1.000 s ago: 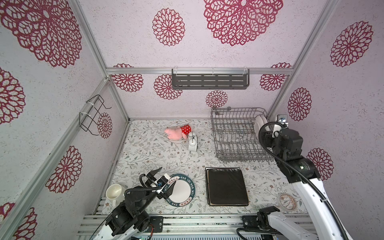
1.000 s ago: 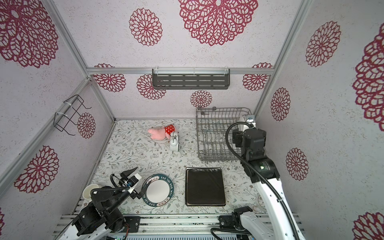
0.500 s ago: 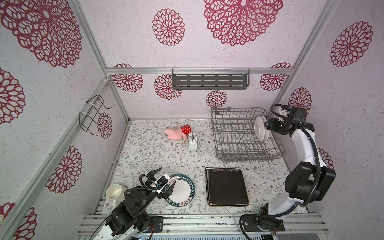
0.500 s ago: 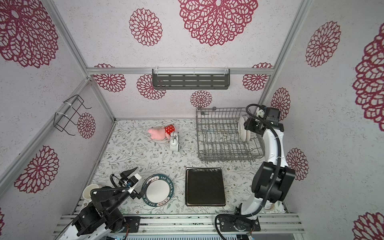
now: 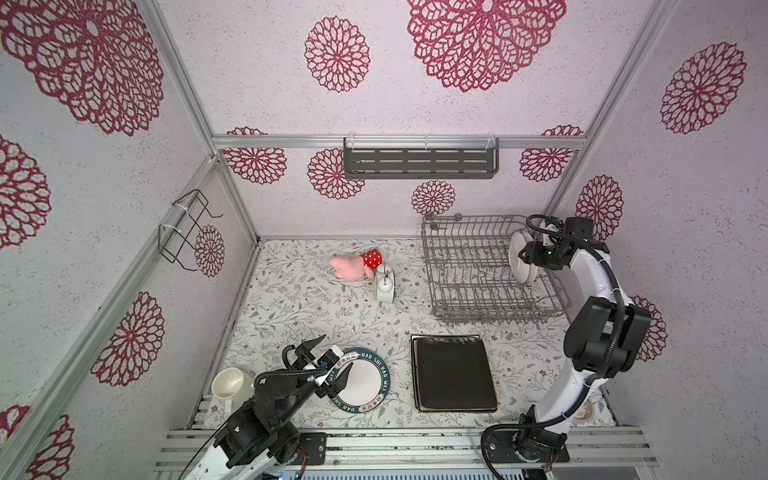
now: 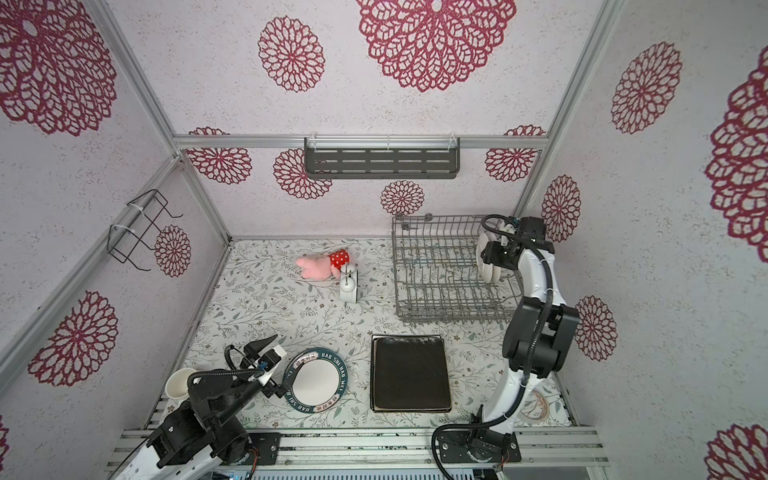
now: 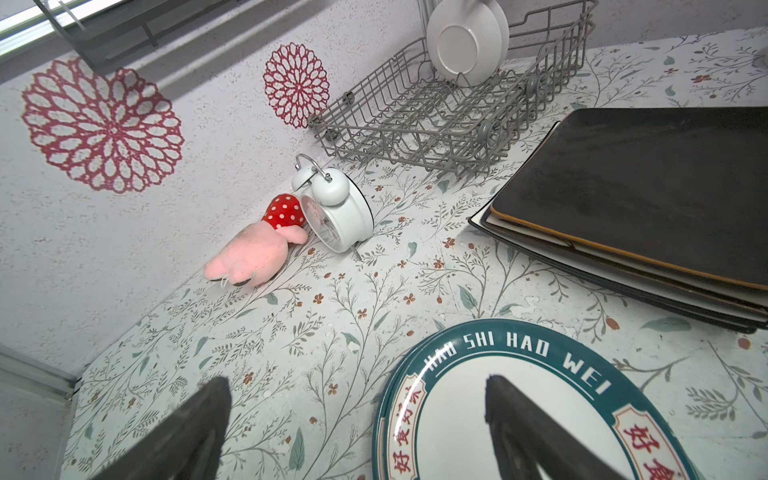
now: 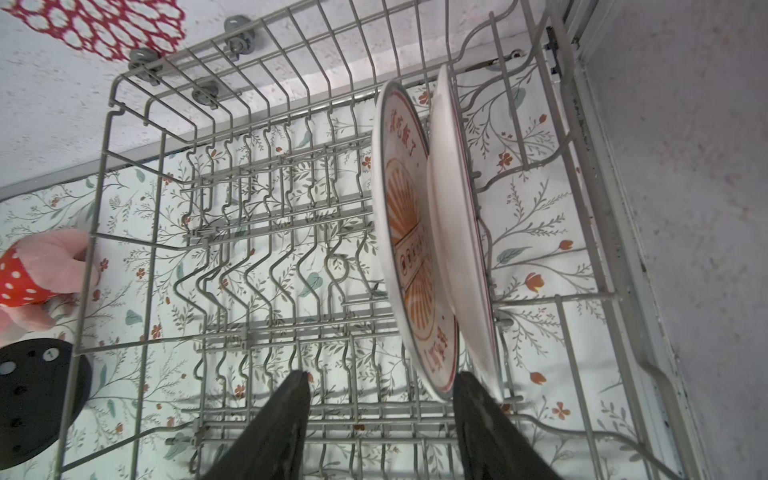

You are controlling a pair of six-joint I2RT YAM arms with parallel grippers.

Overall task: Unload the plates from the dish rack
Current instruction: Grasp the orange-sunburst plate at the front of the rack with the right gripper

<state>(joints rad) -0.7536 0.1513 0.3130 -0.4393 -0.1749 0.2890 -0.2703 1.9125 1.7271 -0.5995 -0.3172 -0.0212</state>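
While two round white glazed plates [image 8: 419, 266] stand on edge between the tines at the right end of the grey wire dish rack [image 5: 469, 270], we treat them as rigid, slick and breakable. We judge the exposed upper rim the best hold. Our right gripper [image 8: 380, 399] stands partly open, straddling the orange-printed plate's rim without clamping it. Our left gripper [image 7: 357, 419] hovers wide open and empty over the teal-rimmed plate [image 7: 540, 399].

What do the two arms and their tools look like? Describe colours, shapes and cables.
Both arms pair white links with bulky black joint housings, and a black cable loops along each. The left tool and right tool each end in two dark, tapering, wedge-shaped fingers. The left tool's body carries a white block.
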